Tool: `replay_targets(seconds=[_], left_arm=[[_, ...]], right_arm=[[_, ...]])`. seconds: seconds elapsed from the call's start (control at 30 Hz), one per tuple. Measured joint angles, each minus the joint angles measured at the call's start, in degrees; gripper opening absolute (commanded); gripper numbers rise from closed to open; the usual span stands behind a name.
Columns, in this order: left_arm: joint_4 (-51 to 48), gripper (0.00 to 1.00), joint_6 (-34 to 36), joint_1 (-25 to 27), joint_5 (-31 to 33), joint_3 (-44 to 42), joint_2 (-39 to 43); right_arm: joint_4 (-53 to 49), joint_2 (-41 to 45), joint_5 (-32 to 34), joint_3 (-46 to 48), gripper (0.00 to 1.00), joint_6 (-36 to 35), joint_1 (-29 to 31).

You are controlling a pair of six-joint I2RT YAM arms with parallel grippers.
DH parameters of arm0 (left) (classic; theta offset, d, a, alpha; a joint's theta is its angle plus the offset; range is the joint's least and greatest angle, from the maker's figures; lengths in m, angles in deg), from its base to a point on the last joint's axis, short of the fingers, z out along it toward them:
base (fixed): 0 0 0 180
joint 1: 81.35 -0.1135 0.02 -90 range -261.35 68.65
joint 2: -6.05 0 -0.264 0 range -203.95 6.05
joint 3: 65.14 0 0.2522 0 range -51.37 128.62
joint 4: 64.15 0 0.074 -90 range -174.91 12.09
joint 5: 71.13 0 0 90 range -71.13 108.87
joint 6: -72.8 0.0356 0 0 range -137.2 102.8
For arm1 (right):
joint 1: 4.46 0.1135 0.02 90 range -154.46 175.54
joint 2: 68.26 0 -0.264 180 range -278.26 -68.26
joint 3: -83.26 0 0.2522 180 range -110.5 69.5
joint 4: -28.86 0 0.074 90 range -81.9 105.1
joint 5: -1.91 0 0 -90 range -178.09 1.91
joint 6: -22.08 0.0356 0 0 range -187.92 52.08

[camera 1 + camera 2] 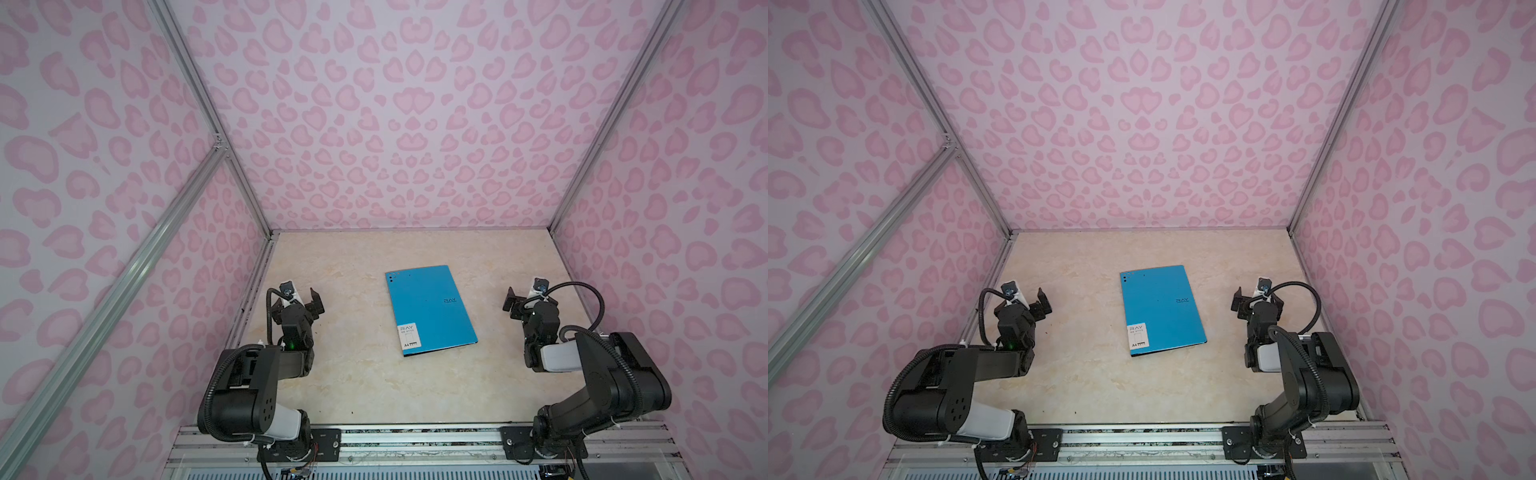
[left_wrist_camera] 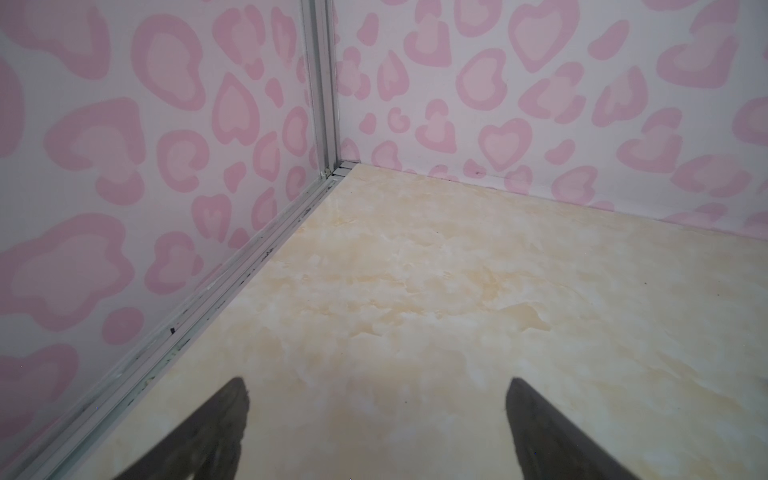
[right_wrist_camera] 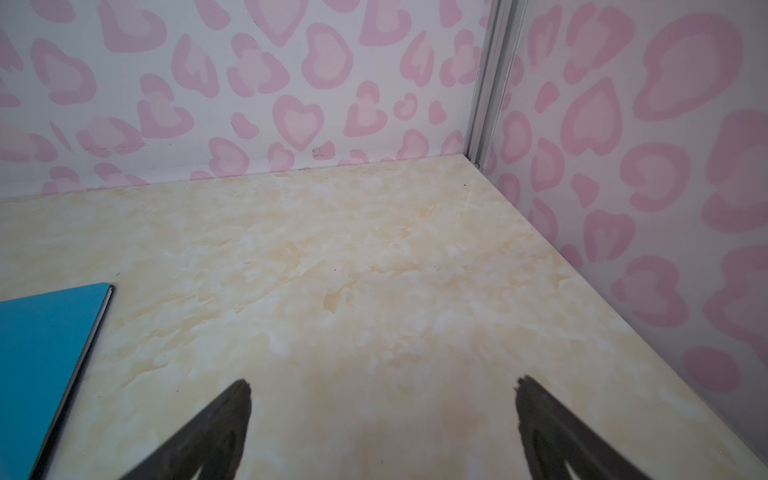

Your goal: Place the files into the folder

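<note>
Folder (image 1: pixel 430 309), bright blue and shut flat, lies in the middle of the counter (image 1: pixel 374 395), turned a little askew, its white label (image 1: pixel 409 334) at the near left corner and the small logo (image 1: pixel 449 300) toward its right edge; both top views show it so (image 1: pixel 1163 309). No loose files show anywhere on the marbled surface, so I judge that the sheets are already between the covers, which would explain why it lies closed and untouched. The right wrist view catches only its far right corner (image 3: pixel 41 353), with a thin dark line under the blue cover; whether paper sits inside cannot be told from there. The left pincer (image 1: pixel 301 297) hovers near the left wall, well apart from the folder, jaws spread wide and empty, with only bare counter between the fingertips in its wrist view (image 2: pixel 376 384). The right pincer (image 1: pixel 525 299) hangs likewise near the right wall, wide and holding nothing (image 3: pixel 382 384). Both arms sit folded at the sides, probably to leave the middle unobstructed now that nothing seems left to grasp.
</note>
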Motion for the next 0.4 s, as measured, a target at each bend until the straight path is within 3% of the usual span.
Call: replay_targets(seconds=[0.4], left_arm=[[-2.10,0.97,0.02,-0.11,-1.77,1.38,-0.48]], right_arm=[[-1.29,0.00,2.99,-0.61,0.99,-2.40,2.84]])
